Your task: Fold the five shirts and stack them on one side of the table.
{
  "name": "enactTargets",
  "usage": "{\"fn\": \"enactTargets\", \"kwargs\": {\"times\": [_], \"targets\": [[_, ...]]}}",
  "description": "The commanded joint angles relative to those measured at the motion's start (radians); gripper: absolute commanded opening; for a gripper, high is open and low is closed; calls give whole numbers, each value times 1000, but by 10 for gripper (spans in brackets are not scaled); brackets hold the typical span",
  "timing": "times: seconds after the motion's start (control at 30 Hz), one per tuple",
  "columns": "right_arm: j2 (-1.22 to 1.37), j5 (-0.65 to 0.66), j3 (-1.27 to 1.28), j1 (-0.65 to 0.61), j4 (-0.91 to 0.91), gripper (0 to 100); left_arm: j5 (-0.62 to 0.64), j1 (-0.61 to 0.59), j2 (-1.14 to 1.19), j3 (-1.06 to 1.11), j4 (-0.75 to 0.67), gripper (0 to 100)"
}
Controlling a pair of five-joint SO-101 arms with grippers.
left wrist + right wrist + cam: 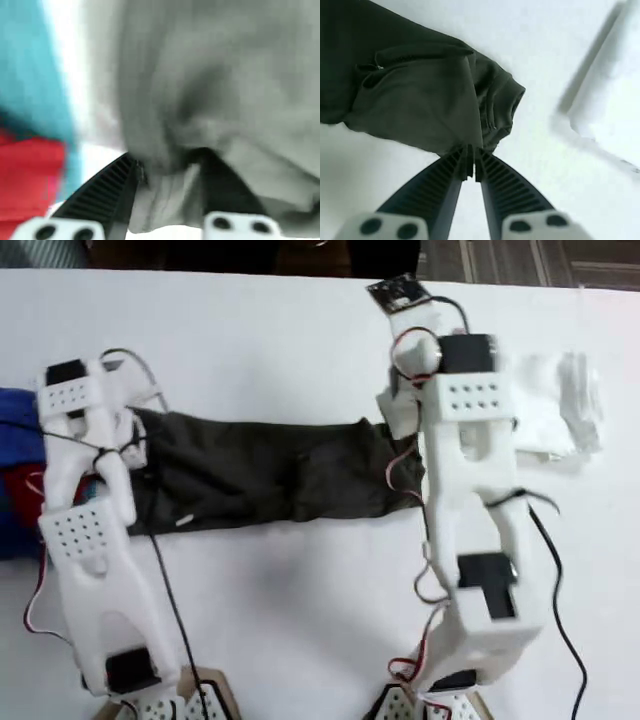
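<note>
A dark shirt point(260, 470) lies stretched in a long band across the white table point(260, 330) between my two arms. My left gripper point(135, 440) is at its left end, and the left wrist view has cloth point(210, 90) bunched between that gripper's point(167, 172) fingers. My right gripper point(400, 430) is at the shirt's right end. In the right wrist view its tips point(472, 162) are pinched together on the hem of the dark shirt point(415, 95).
A blue shirt point(15, 410) and a red shirt point(20, 485) lie at the table's left edge, close to the left gripper. A white shirt point(555, 405) lies beyond the right arm.
</note>
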Motion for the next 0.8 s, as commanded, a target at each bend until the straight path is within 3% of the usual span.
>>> {"fn": "enactTargets", "kwargs": {"times": [0.0, 0.23, 0.4, 0.5, 0.77], "targets": [[-168, 29, 77, 62, 19, 18, 0, 28, 34, -2, 15, 38], [-412, 68, 523, 185, -157, 18, 2, 21, 34, -2, 17, 26], [-631, 104, 1014, 229, -475, 18, -2, -29, -81, 84, 18, 26], [-697, 48, 1241, 323, -717, 18, -58, -60, -227, 193, 17, 26], [-633, 44, 1453, 410, -892, 18, -242, -249, -554, 386, 14, 26]]}}
